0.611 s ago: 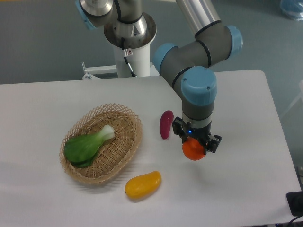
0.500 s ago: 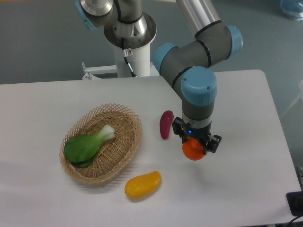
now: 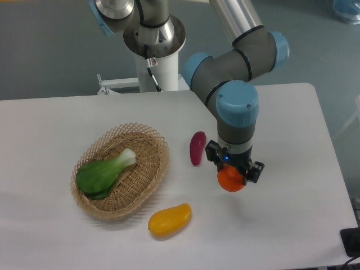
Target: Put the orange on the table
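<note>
Gripper (image 3: pixel 232 177) w/ orange (image 3: pixel 230 180) barely shifted right.

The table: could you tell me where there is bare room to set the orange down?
The table is bare right of the gripper holding the orange, and along the far-left edge. It is crowded around the basket, purple vegetable and yellow fruit.

Silver-grey tubular arm (image 3: pixel 236 22) with light blue joint caps, dark grey elbow housings, a white base column, and a black gripper (image 3: pixel 234 167) showing a small blue light.
</note>
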{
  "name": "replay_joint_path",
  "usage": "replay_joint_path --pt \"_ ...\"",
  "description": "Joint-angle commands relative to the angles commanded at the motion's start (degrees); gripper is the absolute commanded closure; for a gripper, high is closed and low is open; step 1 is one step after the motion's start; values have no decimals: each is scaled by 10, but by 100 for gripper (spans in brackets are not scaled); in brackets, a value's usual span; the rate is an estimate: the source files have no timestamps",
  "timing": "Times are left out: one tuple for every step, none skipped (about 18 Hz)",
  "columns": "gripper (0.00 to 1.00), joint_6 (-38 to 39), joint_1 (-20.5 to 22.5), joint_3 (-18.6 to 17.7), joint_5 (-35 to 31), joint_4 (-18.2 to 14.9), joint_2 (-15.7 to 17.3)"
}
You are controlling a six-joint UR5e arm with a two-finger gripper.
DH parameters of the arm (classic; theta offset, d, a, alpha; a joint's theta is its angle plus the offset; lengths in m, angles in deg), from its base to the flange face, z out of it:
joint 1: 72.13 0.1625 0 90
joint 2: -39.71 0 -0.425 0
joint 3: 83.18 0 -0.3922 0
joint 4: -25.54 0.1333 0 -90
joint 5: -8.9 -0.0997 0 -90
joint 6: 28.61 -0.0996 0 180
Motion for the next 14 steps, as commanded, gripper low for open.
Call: replay_joint_path --pt "38 6 0 -2 0 0 0" --pt "38 12 1 -3 2 0 0" --pt "37 14 2 -4 2 0 -1" --pt "37 14 3 -4 3 0 -1" --pt "37 14 3 -5 2 3 -5" --pt "37 13 3 -6 2 4 -6" --pt "37 14 2 -7 1 4 -9" --pt "37 14 1 -6 -1 7 -14" --pt "37 15 0 -7 -2 17 -18" --pt "37 17 -1 -10 -3 32 -25" --pt "37 26 -3 -14 -10 48 -27" --pt "37 39 -4 -17 -18 62 -34" --pt "36 47 -9 -18 -27 70 -39" --pt "36 47 -13 -19 -38 73 -42"
